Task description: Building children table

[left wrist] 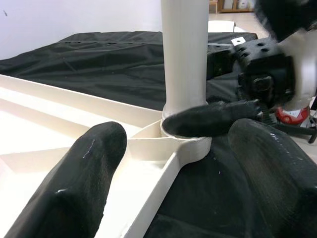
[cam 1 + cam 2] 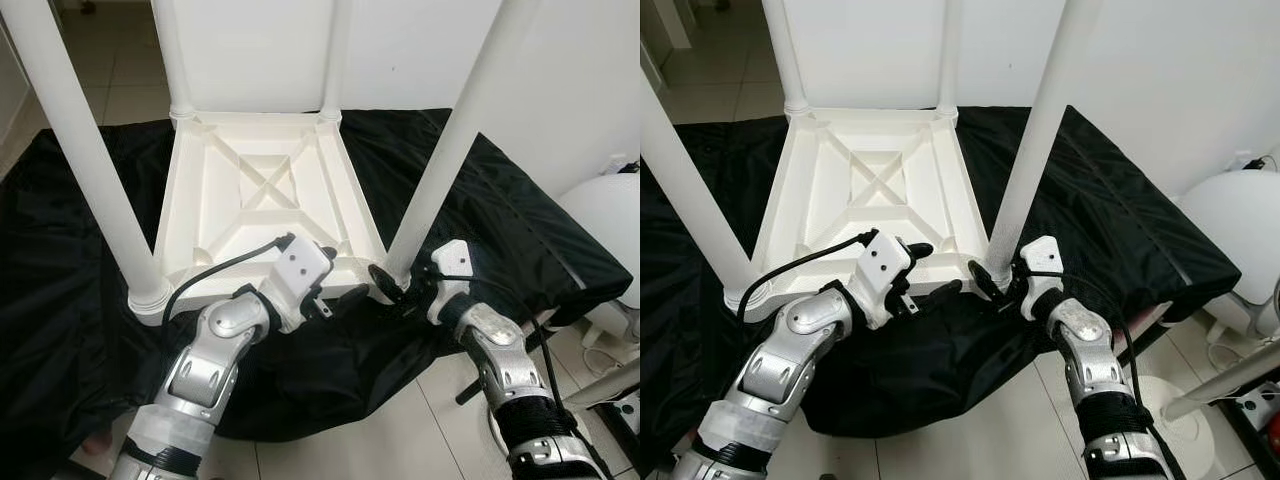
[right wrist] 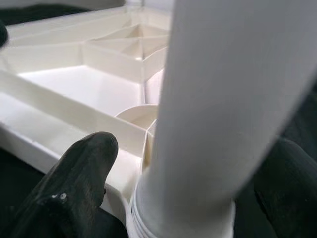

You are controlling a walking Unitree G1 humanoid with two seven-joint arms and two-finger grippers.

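- Seating the fourth leg (image 2: 455, 140) into the corner socket (image 1: 185, 141) at about 5 o'clock of the upturned tabletop (image 2: 262, 190), by the look of it.
- Straddling the base of that leg with the right gripper (image 2: 390, 285), fingers spread to either side of the tube; pressing on it or only standing close, impossible to tell.
- Hovering the left gripper (image 2: 335, 290) at the near rim, around 6 o'clock of the tabletop, fingers parted wide and holding nothing, one over the white frame and one over the black cloth (image 2: 520, 220).
- Lying upside down on the cloth spread over a table on the tiled floor (image 2: 350, 440), ribbed underside facing up, a crossed brace in the middle.
- Standing already in three other corners: legs at roughly 11, 1 and 7 o'clock, all plain white tubes, matte and smooth, likely light plastic.
- Judging the next move: closing firmly round the tube and pushing or twisting straight down until the collar sits flush, while bracing the rim against sliding on the slippery cloth.
- Risking a crooked seat if leaning the leg off vertical.
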